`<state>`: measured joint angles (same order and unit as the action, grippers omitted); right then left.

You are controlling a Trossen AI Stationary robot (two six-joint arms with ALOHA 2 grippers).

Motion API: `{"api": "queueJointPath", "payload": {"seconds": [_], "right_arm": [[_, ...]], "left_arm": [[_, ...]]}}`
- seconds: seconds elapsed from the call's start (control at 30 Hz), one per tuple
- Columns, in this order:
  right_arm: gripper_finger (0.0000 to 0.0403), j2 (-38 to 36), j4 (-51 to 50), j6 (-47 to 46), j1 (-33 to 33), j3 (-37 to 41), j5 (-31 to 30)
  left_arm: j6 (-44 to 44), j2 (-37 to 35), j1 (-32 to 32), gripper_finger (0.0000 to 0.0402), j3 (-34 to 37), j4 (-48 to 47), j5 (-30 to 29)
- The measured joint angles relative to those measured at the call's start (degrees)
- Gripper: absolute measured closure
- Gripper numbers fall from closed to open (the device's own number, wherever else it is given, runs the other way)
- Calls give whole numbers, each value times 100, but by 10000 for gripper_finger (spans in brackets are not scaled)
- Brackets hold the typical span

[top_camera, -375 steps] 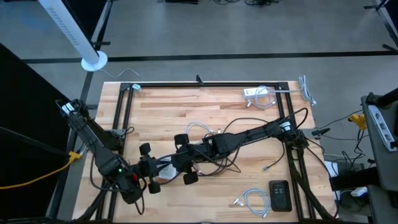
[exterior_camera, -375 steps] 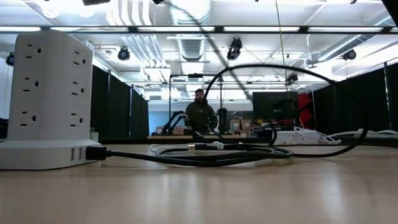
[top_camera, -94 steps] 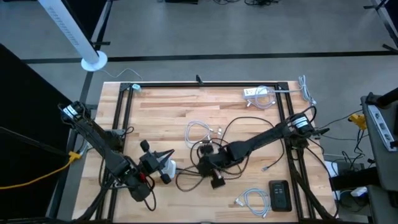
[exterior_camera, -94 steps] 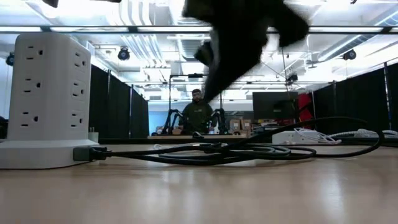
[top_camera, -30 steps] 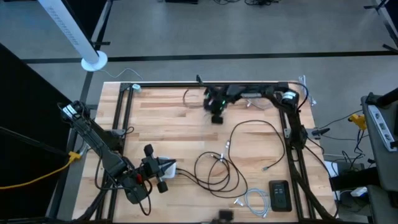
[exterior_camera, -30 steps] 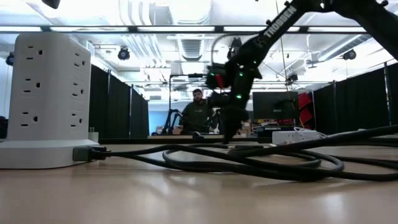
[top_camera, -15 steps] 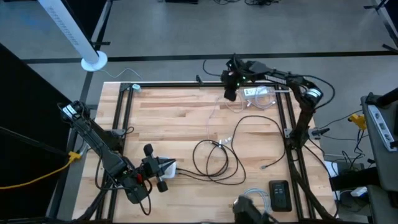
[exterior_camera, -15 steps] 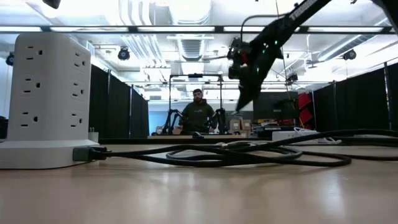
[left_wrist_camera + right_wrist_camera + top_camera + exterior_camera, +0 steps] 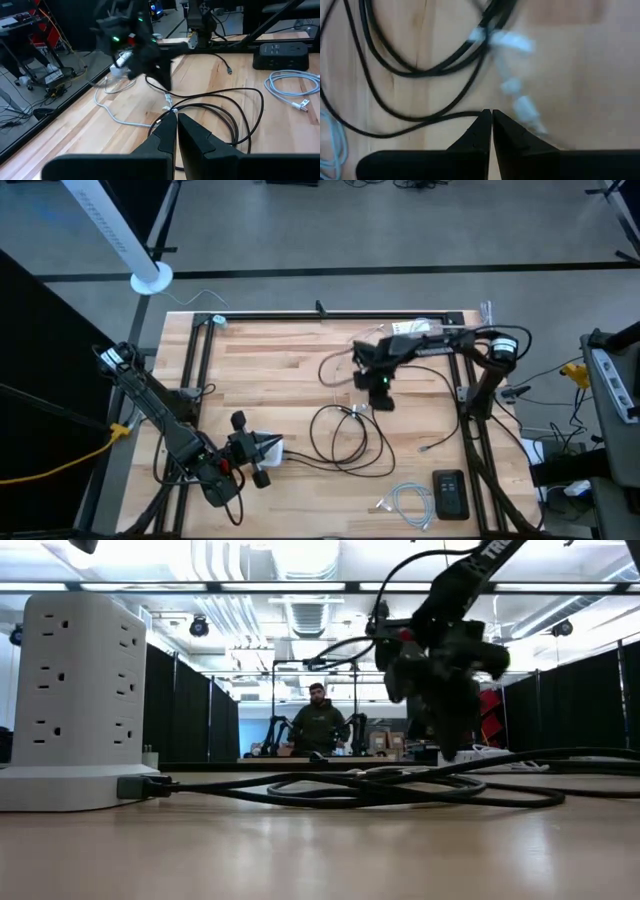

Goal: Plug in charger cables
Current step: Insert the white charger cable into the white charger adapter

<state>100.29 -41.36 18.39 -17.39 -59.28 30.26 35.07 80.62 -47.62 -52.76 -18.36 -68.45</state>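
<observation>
While the right pincer (image 9: 381, 393), closed, hovers over the black cable (image 9: 340, 442), it could snag loops; left pincer (image 9: 268, 448) also closed.

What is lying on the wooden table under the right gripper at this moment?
Under the right gripper, the looped black cable and white plug tips lie on the wooden table. What the fingers cover is hidden.

The table (image 9: 270, 365) is pale wood planks with darker grain streaks, framed in black. A long black cable (image 9: 340, 442) loops over it; a white cable (image 9: 404, 502) lies coiled near a black box (image 9: 450, 494). The power tower (image 9: 80, 700) is white with dark sockets. Both arms are black, the right gripper (image 9: 381, 390) showing a green light.
</observation>
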Motion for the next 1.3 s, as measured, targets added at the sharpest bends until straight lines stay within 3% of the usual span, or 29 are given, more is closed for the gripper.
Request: {"api": "queueJointPath", "payload": {"seconds": [0.07, 0.23, 0.33, 0.5, 0.63, 0.8, 0.87, 0.97, 1.17, 1.3], "right_arm": [[403, 35, 357, -173, 213, 176, -126], [403, 195, 1128, -264, 424, 295, -1095], [403, 287, 1535, -58, 277, 141, -1161], [403, 343, 2422, 424, -156, -400, -2230], [403, 666, 2372, 634, -562, -1074, -2104], [402, 730, 1805, 633, -728, -1564, -828], [397, 733, 1433, 851, -612, -1584, -730], [359, 741, 327, 1644, -283, -1525, -1050], [270, 782, 360, 2231, 88, -1456, -1566], [240, 970, 529, 2491, 159, -1458, -1665]], "left_arm": [[-17, 0, 7, 402, 3, -23, 1], [-23, -2, 20, 402, 6, -68, -1], [7, -2, 26, 402, 7, -65, 1], [112, -2, 33, 402, 7, -62, 2], [167, -2, 42, 402, 7, -62, 6], [302, -2, 42, 402, 6, -29, 35], [317, -2, 42, 402, 7, -55, 49], [320, -2, 42, 402, 6, -70, 50], [225, -2, 57, 402, 7, -106, 23], [299, -4, 57, 402, 6, -101, 22]]}}
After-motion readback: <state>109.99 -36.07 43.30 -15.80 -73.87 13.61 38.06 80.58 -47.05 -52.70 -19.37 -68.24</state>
